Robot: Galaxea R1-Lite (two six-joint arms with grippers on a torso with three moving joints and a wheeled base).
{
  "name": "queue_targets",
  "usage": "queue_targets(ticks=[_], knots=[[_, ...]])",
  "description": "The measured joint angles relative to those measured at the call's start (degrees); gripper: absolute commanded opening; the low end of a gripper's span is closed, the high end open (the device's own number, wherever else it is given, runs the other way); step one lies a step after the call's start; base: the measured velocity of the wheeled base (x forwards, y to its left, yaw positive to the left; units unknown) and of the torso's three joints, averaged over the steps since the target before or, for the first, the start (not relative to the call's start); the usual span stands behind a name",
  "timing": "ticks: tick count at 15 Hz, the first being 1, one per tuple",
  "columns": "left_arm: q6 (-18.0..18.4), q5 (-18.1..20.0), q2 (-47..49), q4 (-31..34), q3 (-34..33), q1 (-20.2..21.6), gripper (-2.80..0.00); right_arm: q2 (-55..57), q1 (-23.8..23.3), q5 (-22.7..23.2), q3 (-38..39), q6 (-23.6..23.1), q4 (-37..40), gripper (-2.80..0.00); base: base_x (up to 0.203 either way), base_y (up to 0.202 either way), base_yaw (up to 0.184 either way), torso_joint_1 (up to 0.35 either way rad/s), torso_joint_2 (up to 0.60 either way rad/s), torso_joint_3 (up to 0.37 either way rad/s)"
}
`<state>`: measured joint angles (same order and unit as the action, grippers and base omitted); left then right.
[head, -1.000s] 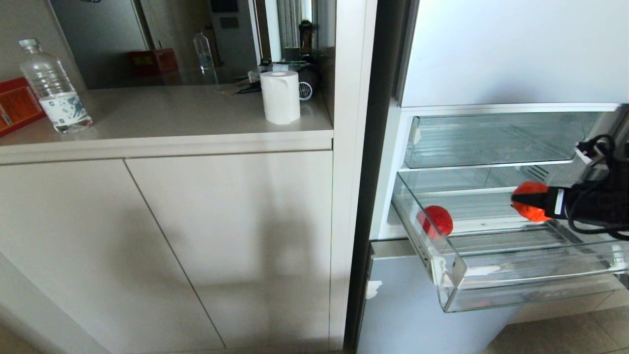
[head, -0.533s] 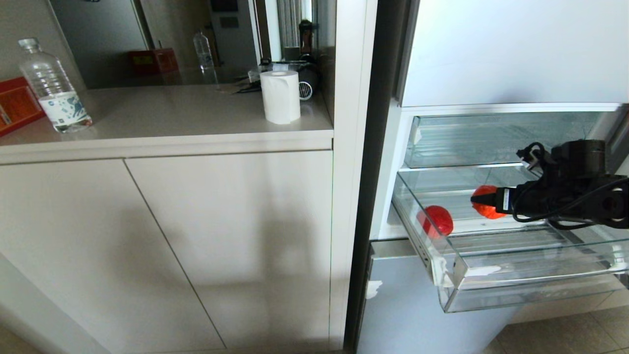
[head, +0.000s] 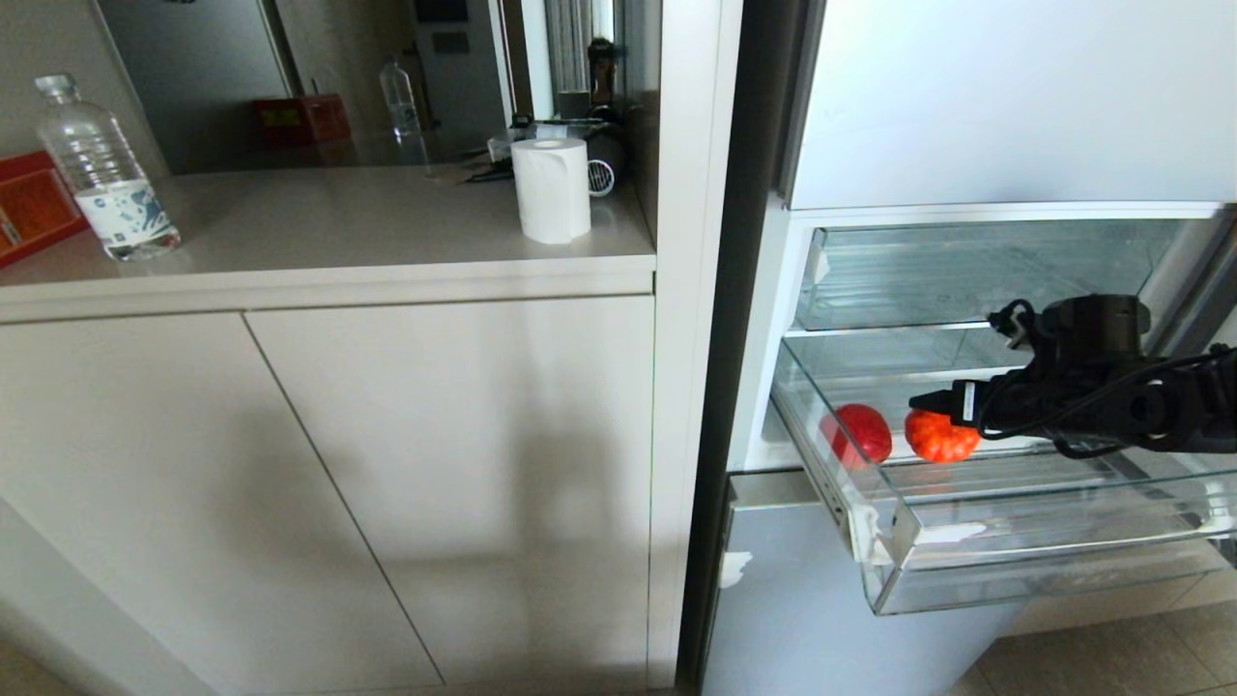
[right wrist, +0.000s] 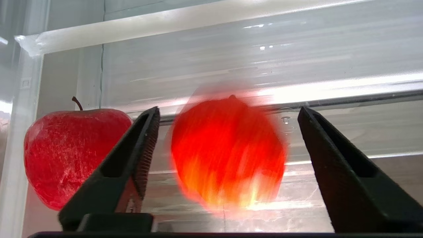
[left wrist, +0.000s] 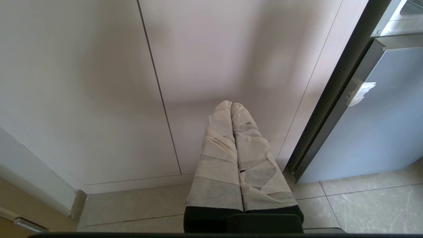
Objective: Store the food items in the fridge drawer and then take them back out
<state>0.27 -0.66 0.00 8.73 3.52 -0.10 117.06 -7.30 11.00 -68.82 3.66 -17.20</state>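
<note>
Orange fruit (right wrist: 228,155) sits loose between the right pincer's (right wrist: 228,142) spread jaws inside the drawer (head: 966,541): round, ribbed, likely light and roll-prone; grip across its widest middle.

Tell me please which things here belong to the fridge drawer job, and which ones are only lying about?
Belong to the job:
- round red apple with stem
- round orange-red fruit, between the open right gripper fingers
- clear plastic fridge drawer

Only lying about:
- clear plastic water bottle
- white paper roll
- red box
- left gripper, parked near the floor
</note>
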Motion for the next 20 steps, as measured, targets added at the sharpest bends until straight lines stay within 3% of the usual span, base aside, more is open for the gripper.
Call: queue_targets(ticks=[3, 4, 9, 17, 20], knots=[[-0.02, 0.00, 0.00, 0.00, 0.00, -0.01, -2.80, -2.70, 0.00, 0.06, 1.81, 1.14, 0.07, 0.00, 0.000, 0.000, 0.000, 0.000, 0.00, 0.000], [0.00, -0.02, 0.00, 0.00, 0.00, -0.01, -2.80, -4.46, 0.02, 0.07, 2.82, 1.22, 0.04, -2.80, 0.000, 0.000, 0.000, 0.000, 0.00, 0.000], [-0.02, -0.02, 0.00, 0.00, 0.00, 0.02, -2.80, -19.31, -0.07, -0.32, 12.76, 1.26, 0.15, -2.80, 0.000, 0.000, 0.000, 0.000, 0.00, 0.000], [0.00, -0.02, 0.00, 0.00, 0.00, 0.02, -2.80, -55.22, -0.33, -7.95, 48.95, 1.72, 3.29, -2.80, 0.000, 0.000, 0.000, 0.000, 0.00, 0.000], [0.00, -0.01, 0.00, 0.02, 0.00, 0.02, -2.80, -58.23, -0.27, -8.52, 54.90, 2.27, 4.44, -2.80, 0.000, 0.000, 0.000, 0.000, 0.00, 0.000]])
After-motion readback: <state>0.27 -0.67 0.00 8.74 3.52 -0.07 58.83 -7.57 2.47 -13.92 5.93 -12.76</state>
